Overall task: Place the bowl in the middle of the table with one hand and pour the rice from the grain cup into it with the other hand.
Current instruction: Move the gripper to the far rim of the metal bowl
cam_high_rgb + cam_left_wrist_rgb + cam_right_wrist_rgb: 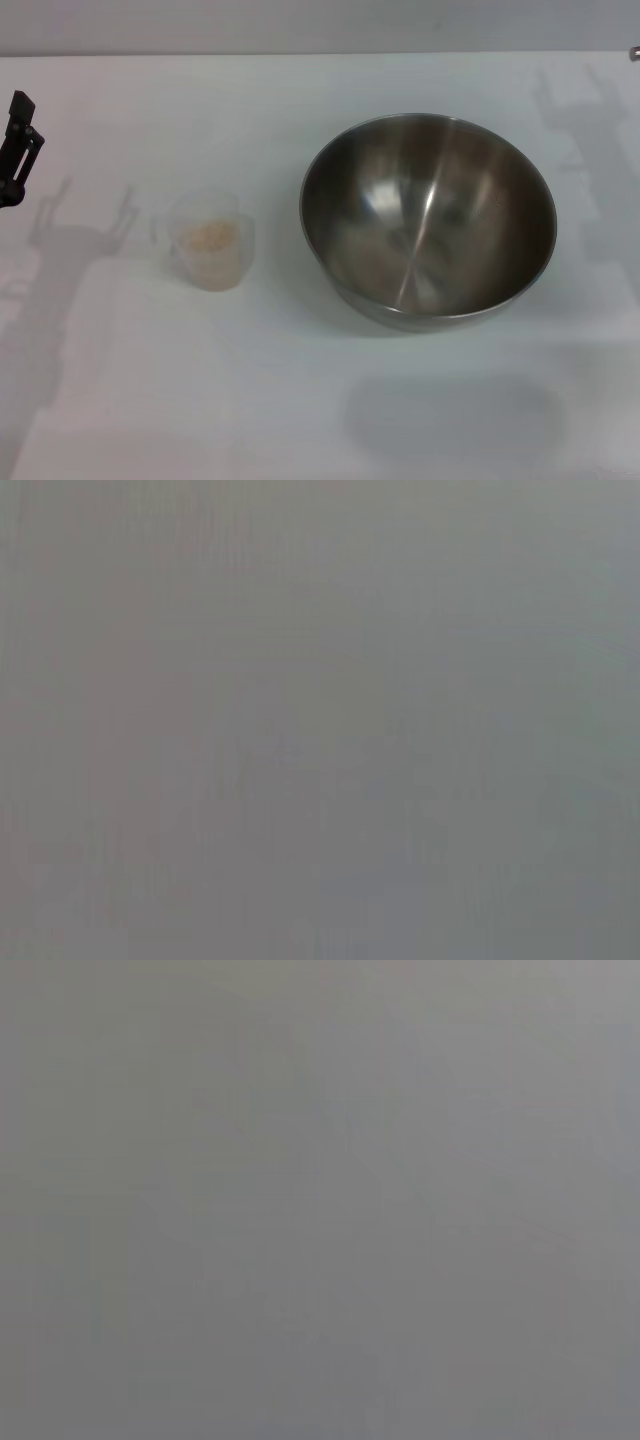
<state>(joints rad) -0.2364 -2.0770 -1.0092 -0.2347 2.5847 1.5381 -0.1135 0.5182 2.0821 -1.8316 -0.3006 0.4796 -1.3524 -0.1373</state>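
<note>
A large stainless-steel bowl [428,220] stands upright and empty on the white table [300,400], right of centre. A small clear grain cup [208,242] stands upright left of centre, with pale rice [208,238] inside. My left gripper [18,140] shows only as a black part at the far left edge, well away from the cup. My right gripper is almost wholly out of view; only a tiny dark bit [635,53] shows at the far right edge. Both wrist views show only plain grey.
Shadows of both arms fall on the table at the left and upper right. The table's far edge [320,54] runs along the top of the head view.
</note>
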